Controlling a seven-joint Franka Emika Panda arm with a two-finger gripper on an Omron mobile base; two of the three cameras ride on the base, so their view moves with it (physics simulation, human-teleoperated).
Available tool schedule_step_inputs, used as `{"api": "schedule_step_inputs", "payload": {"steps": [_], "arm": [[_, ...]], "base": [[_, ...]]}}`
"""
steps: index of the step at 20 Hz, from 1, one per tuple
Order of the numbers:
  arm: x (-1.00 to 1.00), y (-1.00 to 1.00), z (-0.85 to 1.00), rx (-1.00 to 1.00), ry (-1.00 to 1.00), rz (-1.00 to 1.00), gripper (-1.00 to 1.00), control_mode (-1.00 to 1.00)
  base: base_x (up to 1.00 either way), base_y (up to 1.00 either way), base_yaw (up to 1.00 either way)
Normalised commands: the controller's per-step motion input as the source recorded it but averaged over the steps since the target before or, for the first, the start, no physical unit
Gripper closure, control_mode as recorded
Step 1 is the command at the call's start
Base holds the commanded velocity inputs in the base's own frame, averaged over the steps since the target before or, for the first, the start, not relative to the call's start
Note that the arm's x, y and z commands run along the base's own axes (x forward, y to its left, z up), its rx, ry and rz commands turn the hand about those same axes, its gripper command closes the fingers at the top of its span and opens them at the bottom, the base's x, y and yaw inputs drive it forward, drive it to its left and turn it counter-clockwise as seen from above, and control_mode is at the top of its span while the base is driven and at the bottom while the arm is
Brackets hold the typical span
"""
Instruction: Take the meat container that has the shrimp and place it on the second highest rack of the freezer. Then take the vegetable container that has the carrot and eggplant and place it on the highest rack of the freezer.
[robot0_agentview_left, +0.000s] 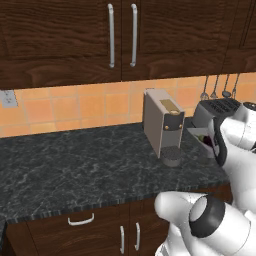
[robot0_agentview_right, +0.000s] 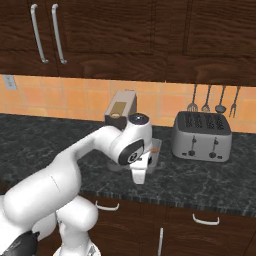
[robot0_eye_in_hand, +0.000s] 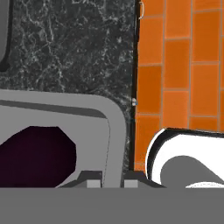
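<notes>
The vegetable container (robot0_eye_in_hand: 114, 131) lies close under the hand, a grey tray with a rounded corner on the dark marble counter (robot0_agentview_left: 75, 170), and the glossy dark purple mass inside it is probably the eggplant (robot0_eye_in_hand: 37, 155); in the left base view the same tray (robot0_agentview_left: 200, 137) sits between the coffee machine (robot0_agentview_left: 162, 122) and the toaster (robot0_agentview_left: 217, 111), partly behind the arm; the gripper (robot0_eye_in_hand: 106, 181) is right at the tray's wall, one fingertip on each side of the rim by the look of it, the jaws apart just wider than the wall, though whether they press it I cannot tell; to grasp well, the fingers should sink fully over the rim and close squarely before any lift, and the tray should be kept level so its contents do not slide; the counter's back edge and the orange tiled wall are just beside the tray, so a move toward the wall needs care; counted: one tray here, one eggplant, one coffee machine, one toaster (robot0_agentview_right: 202, 136), four utensils (robot0_agentview_right: 212, 100) hanging on the tiled wall, three handles (robot0_agentview_left: 122, 35) on the upper cabinets across the base views.
</notes>
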Motion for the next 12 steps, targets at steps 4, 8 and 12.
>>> {"api": "schedule_step_inputs", "payload": {"steps": [4, 8, 12], "arm": [[-0.46, 0.25, 0.72, 0.0, -0.11, -0.13, 1.0, -1.0], [-0.43, 0.41, 0.74, 0.0, -0.01, 0.0, 1.0, -1.0], [-0.33, 0.64, 0.66, 0.0, -0.08, 0.0, 1.0, -1.0]], "base": [[0.0, 0.0, 0.0], [0.0, 0.0, 0.0], [0.0, 0.0, 0.0]]}}
